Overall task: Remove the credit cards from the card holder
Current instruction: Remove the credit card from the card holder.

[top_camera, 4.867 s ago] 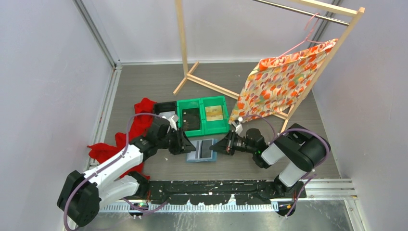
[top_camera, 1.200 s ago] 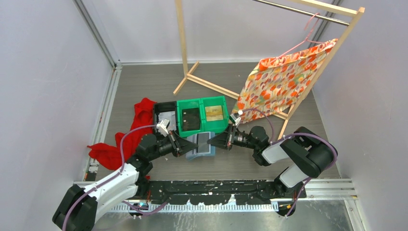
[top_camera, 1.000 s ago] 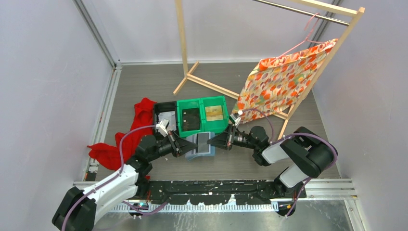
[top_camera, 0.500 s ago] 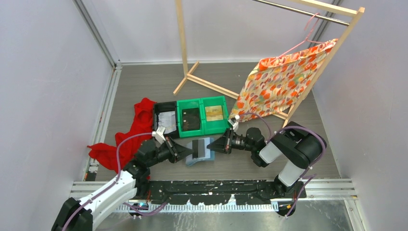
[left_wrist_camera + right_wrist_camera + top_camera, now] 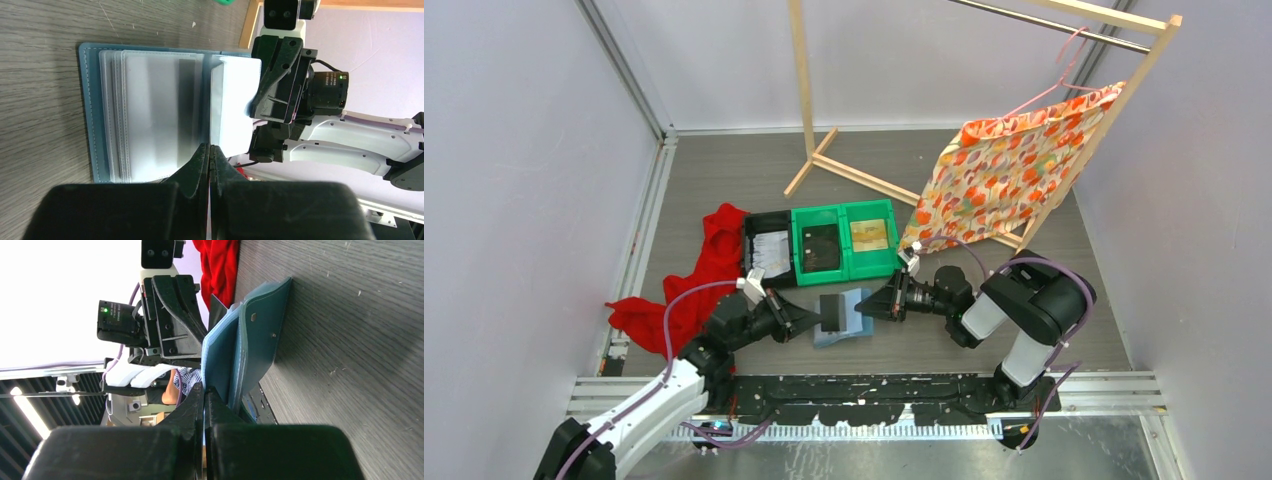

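- Near the middle of the table (image 5: 724, 180), top view: the left gripper (image 5: 808, 320) has drawn back toward 8 o'clock over the last second, fingers pressed together on the near edge of the greyish card (image 5: 831, 309).
- The card came with it and now lies across the left half of the card holder (image 5: 854, 325). Judged partly drawn, not yet clear of the holder.
- The holder is still held up off the table, open, no longer against the bins.
- The right gripper (image 5: 877, 303) sits at the holder's 3 o'clock, fingers clamped on its right half and keeping that half upright.
- Second card: cannot pick it out.
- Around the holder:
  - red cloth (image 5: 679, 295) at 9 o'clock
  - green bins (image 5: 869, 268) close at 12 o'clock
  - patterned fabric (image 5: 1004, 165) on the wooden rack (image 5: 804, 90) at 2 o'clock
- The pull path toward 8 o'clock looks free, with the cloth near it.
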`<state>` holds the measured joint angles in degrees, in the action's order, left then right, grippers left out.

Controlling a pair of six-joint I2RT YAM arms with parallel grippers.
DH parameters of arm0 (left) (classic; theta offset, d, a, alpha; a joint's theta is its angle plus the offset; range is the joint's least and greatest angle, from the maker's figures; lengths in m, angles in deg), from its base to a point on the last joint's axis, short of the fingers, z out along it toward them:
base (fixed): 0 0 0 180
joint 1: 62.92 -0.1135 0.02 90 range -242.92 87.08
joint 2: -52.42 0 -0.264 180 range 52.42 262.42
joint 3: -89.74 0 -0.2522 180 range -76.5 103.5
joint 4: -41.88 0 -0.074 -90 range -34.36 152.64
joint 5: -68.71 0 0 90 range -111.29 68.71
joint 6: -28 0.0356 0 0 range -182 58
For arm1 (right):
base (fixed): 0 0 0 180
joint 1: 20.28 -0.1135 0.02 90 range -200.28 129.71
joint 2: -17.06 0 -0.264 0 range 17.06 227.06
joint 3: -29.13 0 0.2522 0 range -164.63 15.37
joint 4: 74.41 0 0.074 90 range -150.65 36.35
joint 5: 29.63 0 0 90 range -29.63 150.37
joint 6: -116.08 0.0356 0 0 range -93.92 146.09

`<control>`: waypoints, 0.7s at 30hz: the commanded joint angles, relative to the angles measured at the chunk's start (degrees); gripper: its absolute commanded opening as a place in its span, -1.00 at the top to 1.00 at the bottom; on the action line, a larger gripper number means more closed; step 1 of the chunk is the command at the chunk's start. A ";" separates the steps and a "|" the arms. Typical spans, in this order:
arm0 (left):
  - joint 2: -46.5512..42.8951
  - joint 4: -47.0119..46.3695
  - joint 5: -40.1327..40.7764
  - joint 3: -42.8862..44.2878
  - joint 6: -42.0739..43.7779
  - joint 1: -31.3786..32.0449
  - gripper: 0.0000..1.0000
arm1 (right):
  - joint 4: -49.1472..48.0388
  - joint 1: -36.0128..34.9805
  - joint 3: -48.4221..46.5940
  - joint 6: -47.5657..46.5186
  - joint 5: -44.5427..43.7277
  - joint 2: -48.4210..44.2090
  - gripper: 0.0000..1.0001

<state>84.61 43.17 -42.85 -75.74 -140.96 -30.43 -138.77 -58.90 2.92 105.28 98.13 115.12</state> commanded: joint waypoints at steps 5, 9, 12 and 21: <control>-2.65 1.00 1.14 1.52 0.69 -0.25 0.99 | -3.87 0.19 0.34 -2.12 0.72 1.10 0.99; -4.12 2.65 1.55 2.04 0.72 -0.24 0.99 | -3.87 0.15 0.59 -2.23 0.73 1.17 0.99; -5.11 3.76 1.79 2.10 0.71 -0.24 0.99 | -3.87 0.17 0.60 -2.30 0.75 1.13 0.99; -7.91 17.84 3.39 10.19 5.93 -0.24 0.99 | -3.43 0.28 0.83 -3.13 0.55 2.85 0.99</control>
<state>77.70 52.59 -41.17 -72.88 -139.69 -30.43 -138.71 -58.79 3.56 103.86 98.17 116.37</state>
